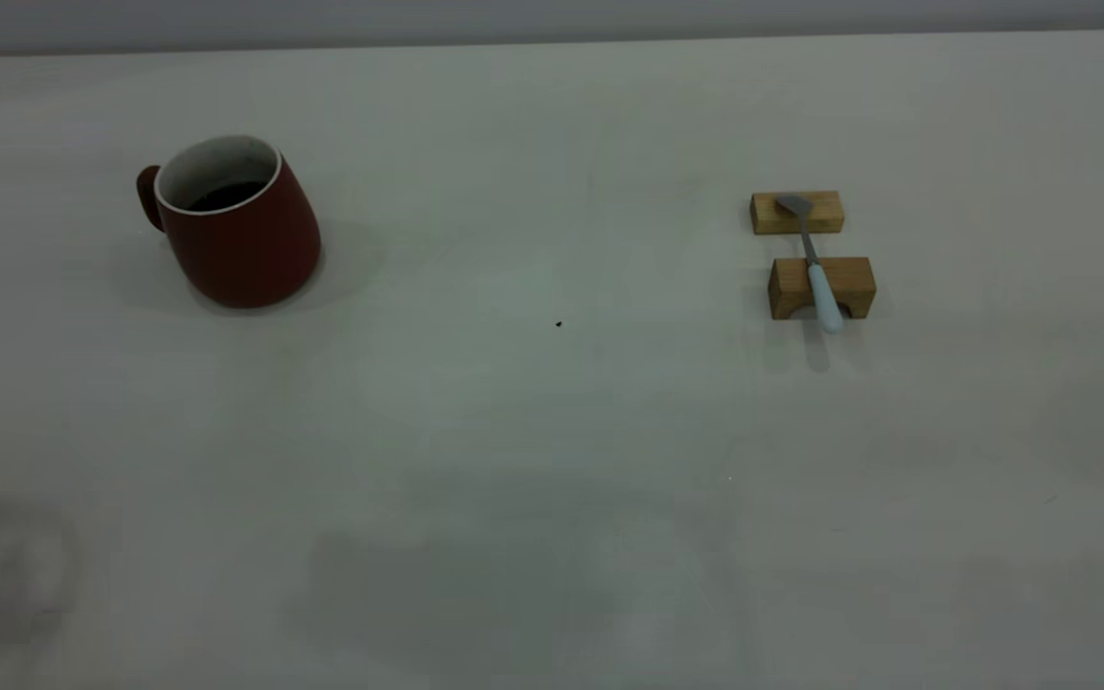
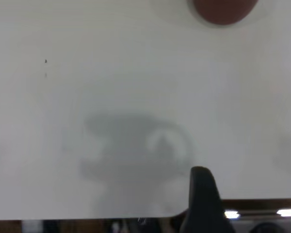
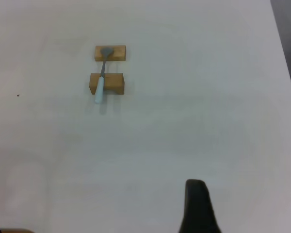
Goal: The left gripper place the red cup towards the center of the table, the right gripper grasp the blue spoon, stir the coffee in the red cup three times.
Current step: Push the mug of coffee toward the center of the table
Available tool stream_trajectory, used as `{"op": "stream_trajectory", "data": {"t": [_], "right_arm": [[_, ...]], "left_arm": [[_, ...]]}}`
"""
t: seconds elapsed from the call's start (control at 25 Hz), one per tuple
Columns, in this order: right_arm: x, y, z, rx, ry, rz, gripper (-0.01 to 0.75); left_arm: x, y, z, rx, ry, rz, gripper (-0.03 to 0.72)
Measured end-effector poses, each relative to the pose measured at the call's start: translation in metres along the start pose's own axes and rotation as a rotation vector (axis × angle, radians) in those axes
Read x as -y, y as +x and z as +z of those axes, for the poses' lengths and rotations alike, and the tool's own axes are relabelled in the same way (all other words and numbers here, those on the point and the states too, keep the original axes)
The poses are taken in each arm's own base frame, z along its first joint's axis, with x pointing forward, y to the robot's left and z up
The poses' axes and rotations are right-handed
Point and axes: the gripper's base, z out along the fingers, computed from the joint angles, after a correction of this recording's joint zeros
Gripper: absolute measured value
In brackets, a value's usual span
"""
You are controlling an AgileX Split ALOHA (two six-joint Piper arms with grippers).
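Observation:
The red cup (image 1: 241,240) stands upright at the table's (image 1: 552,460) left side, with its handle turned outward to the left. Dark coffee (image 1: 226,195) shows inside. The blue spoon (image 1: 816,264) lies at the right across two wooden blocks, bowl on the far block and pale handle over the near one. Neither gripper appears in the exterior view. A dark part of my left gripper (image 2: 201,194) shows in the left wrist view, far from the red cup (image 2: 225,9). My right gripper (image 3: 199,204) is likewise well short of the blue spoon (image 3: 102,80). Neither holds anything.
The far wooden block (image 1: 830,213) and the near block (image 1: 787,287) carry the spoon. A tiny dark speck (image 1: 558,324) marks the table between cup and spoon. The table's edge (image 2: 136,216) lies close behind the left gripper. Its right edge (image 3: 283,63) shows in the right wrist view.

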Motion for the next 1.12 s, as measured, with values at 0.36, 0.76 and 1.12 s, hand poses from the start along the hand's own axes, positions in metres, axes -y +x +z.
{"op": "stream_trajectory", "data": {"t": [0.36, 0.76, 1.12], "right_arm": [[0.000, 0.000, 0.000, 0.000, 0.000, 0.000, 0.569], [0.000, 0.000, 0.000, 0.000, 0.000, 0.000, 0.569], [0.000, 0.000, 0.000, 0.000, 0.000, 0.000, 0.569]], "left_arm": [[-0.024, -0.077, 0.091, -0.214, -0.098, -0.042, 0.558], [-0.057, -0.145, 0.199, -0.366, -0.068, 0.099, 0.558], [-0.053, -0.183, 0.300, -0.512, 0.089, 0.653, 0.558]]}}
